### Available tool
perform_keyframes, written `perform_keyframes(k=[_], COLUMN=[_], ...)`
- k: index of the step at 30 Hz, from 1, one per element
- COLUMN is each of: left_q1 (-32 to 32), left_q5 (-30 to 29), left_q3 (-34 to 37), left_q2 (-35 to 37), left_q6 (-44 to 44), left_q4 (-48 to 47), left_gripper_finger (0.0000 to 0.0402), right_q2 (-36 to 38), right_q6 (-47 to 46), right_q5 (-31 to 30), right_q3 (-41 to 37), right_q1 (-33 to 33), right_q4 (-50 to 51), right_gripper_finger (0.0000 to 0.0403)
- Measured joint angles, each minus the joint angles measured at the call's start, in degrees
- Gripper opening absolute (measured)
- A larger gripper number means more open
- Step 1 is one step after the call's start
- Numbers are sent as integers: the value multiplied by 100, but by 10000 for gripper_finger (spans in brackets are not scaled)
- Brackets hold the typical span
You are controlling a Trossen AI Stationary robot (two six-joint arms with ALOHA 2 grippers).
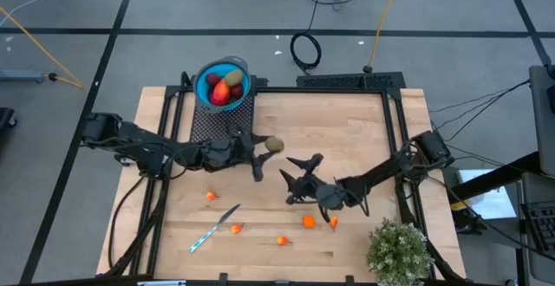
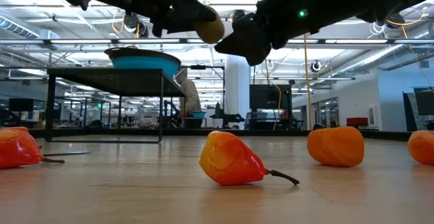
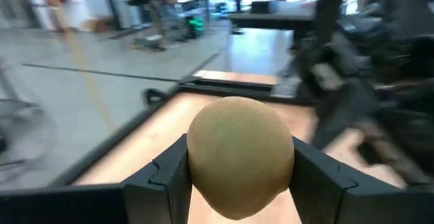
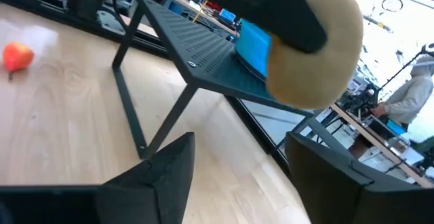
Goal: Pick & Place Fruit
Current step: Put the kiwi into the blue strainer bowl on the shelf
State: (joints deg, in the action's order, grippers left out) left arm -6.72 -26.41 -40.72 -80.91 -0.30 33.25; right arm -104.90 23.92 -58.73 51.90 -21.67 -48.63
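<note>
My left gripper (image 1: 267,148) hangs above the table's middle, shut on an olive-brown oval fruit (image 1: 274,145), which shows large in the left wrist view (image 3: 241,153). Just right of it and nearer the front, my right gripper (image 1: 299,180) stands open, nothing between its fingers (image 4: 163,173). It faces the held fruit (image 4: 319,47). A blue bowl (image 1: 205,76) with red and orange-yellow fruit stands on a black mesh stand (image 1: 208,121) at the far left. Several small orange fruit pieces (image 1: 308,221) lie on the table near the front. My left gripper pinches the olive-brown oval by its two opposite sides (image 3: 196,166) between its two fingers. The fingers come level from the table's left. The fruit is lifted clear of the table, and its rounded end (image 2: 211,28) sticks out past the fingertips.
A silver-blue knife-like stick (image 1: 215,228) lies near the front left among orange pieces (image 1: 211,196) (image 1: 282,240). A bushy green plant (image 1: 399,251) stands at the front right corner. Black frame rails (image 1: 395,130) run along the table's sides.
</note>
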Motion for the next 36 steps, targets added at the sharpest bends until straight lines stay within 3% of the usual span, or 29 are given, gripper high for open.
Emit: perform_keyframes(k=[9, 17, 25, 36], left_q1=[292, 910, 1684, 2731], left_q5=[-816, -1058, -1010, -369], left_q3=[-1, -1, -1, -1], left_q2=[837, 1841, 2503, 2584], left_q6=[164, 164, 157, 120], left_q4=[-981, -1880, -2627, -2854], left_gripper_finger=[190, 191, 191, 191], right_q2=[39, 154, 1334, 3596], right_q6=[400, 568, 190, -692], right_q5=[1, 122, 2268, 5352], right_q3=[-2, -19, -968, -2604], right_q1=[-145, -280, -215, 332], right_q4=[2, -59, 101, 483], right_gripper_finger=[112, 11, 3, 1])
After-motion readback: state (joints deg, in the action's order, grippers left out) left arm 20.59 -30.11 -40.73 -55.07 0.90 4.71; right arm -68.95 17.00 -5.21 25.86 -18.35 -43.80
